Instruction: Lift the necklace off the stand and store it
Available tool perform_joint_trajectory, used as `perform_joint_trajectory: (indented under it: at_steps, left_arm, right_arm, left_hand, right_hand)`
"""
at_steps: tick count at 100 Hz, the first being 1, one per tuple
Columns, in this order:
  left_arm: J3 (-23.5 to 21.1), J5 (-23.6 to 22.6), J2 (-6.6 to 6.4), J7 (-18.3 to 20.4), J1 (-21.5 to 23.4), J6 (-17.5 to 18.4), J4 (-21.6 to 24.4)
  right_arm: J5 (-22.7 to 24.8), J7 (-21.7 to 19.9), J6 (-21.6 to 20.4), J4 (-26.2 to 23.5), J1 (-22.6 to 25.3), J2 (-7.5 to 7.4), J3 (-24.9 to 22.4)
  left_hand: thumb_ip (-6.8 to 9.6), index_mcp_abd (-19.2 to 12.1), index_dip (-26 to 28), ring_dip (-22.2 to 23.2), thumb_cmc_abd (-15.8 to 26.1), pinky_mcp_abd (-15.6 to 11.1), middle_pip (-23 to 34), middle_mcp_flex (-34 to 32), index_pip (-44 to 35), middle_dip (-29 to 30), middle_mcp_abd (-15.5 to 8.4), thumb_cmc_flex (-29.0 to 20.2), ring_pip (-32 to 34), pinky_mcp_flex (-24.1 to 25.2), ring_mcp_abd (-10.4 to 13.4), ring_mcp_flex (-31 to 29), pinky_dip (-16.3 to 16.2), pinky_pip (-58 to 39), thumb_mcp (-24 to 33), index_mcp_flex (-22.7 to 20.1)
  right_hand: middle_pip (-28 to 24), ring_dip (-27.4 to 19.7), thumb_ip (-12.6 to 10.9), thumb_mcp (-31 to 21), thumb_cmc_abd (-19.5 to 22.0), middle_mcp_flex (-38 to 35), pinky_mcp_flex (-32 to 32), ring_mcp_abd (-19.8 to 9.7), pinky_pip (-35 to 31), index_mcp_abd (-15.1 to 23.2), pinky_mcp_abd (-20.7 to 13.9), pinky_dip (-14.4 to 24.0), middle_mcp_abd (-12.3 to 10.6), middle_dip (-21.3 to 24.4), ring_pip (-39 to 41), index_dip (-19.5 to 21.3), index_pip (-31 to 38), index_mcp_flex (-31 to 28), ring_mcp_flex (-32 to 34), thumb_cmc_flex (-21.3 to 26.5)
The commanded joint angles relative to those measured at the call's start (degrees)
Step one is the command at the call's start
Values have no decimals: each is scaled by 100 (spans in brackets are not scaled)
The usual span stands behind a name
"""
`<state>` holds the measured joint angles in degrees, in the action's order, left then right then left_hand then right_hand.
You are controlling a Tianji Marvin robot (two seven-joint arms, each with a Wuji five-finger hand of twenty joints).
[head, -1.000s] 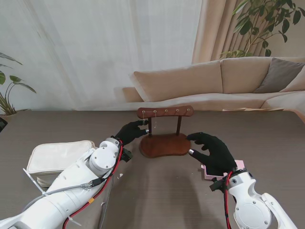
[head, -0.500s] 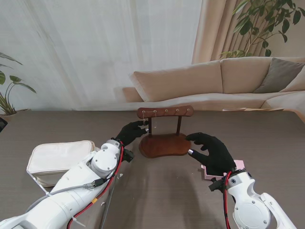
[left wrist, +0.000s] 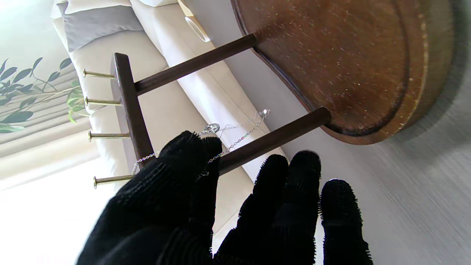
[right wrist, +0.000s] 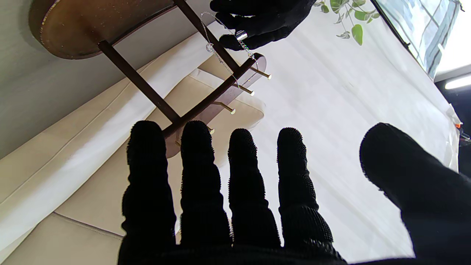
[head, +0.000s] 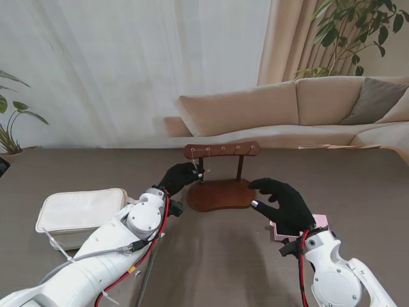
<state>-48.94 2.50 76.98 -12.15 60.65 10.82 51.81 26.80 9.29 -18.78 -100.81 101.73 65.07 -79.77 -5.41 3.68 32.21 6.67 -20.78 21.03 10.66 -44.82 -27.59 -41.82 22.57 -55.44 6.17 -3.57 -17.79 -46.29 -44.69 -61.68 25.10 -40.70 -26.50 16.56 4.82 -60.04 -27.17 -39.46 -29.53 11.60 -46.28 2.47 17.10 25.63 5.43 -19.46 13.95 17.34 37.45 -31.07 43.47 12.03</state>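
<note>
The dark wooden necklace stand (head: pixel 221 196) sits mid-table, its peg bar (head: pixel 222 150) on two posts. A thin silver necklace (left wrist: pixel 237 129) with a small ring pendant hangs from the pegs at the bar's left end and also shows in the right wrist view as the necklace (right wrist: pixel 220 55). My left hand (head: pixel 180 177) is at the left post; in the left wrist view the left hand (left wrist: pixel 191 191) is part open beside the chain, with fingers apart. My right hand (head: pixel 285 203) hovers open, fingers spread, just right of the base.
A white zip pouch (head: pixel 77 211) lies on the left of the table, beside my left forearm. A small pink box (head: pixel 319 224) lies partly hidden beneath my right wrist. Beyond the table's far edge stands a beige sofa (head: pixel 300 109).
My left forearm and hand have shifted slightly right, closer to the stand's left post, still at the chain. The right hand has barely moved.
</note>
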Motion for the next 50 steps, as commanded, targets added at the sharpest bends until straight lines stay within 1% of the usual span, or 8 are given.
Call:
perform_joint_trajectory:
  at_steps: [1, 15, 26, 32, 40, 50]
  left_arm:
    - [-8, 44, 100, 48, -38, 27, 20]
    - [-6, 105, 138, -16, -33, 40, 9]
    - [-7, 133, 168, -88, -31, 56, -1]
    - [-8, 123, 177, -134, -26, 28, 12]
    - [-10, 84, 195, -225, -27, 18, 5]
    - [-46, 152, 226, -326, -1, 57, 41]
  right_arm:
    - [4, -91, 6, -1, 13, 15, 26]
    - [-6, -113, 22, -5, 17, 12, 29]
    - [-9, -117, 27, -3, 14, 11, 35]
    - [-11, -117, 27, -1, 12, 11, 39]
    - [-15, -136, 33, -3, 12, 8, 41]
    - [-27, -159, 42, -8, 15, 4, 43]
  left_hand:
    - [-32, -99, 87, 33, -116, -25, 80, -86, -290, -114, -43, -233, 13, -24, -14, -216, -92, -206, -165, -90]
    - [-34, 3, 225, 45, -102, 26, 124, -197, -523, -145, -30, -289, 52, -73, -42, -329, -89, -244, -152, -130]
    - [-37, 28, 222, 59, -73, 62, 174, -325, -613, -174, -32, -360, 96, -127, -64, -456, -89, -282, -133, -186]
    - [-41, 47, 194, 70, -59, 132, 215, -409, -664, -200, -12, -397, 131, -174, -98, -559, -86, -306, -145, -243]
    - [-39, 186, 127, 92, -29, 206, 352, -574, -914, -320, -4, -482, 202, -302, -134, -802, -91, -460, -192, -373]
    - [-39, 434, 306, 122, 31, 272, 517, -733, -1417, -438, 32, -656, 297, -433, -186, -1043, -103, -662, -217, -534]
  right_hand:
    - [73, -30, -112, 78, 54, -86, 1342, 7, 144, -8, 105, 22, 76, 51, -71, 25, -65, -24, -132, -122]
    - [74, -29, -113, 80, 66, -87, 1342, 9, 146, -7, 107, 23, 86, 52, -69, 23, -67, -23, -130, -124]
    - [76, -30, -114, 76, 76, -81, 1343, 6, 147, -15, 106, 24, 80, 53, -72, 22, -68, -17, -134, -124]
    - [77, -32, -115, 75, 83, -80, 1340, 18, 146, -27, 106, 25, 76, 53, -78, 21, -71, -7, -150, -125]
    - [80, -33, -116, 78, 93, -79, 1342, 12, 148, -29, 110, 26, 89, 54, -77, 19, -74, 5, -142, -131]
    - [79, -32, -118, 78, 101, -80, 1347, 11, 152, -38, 110, 26, 85, 54, -77, 19, -76, 18, -142, -128]
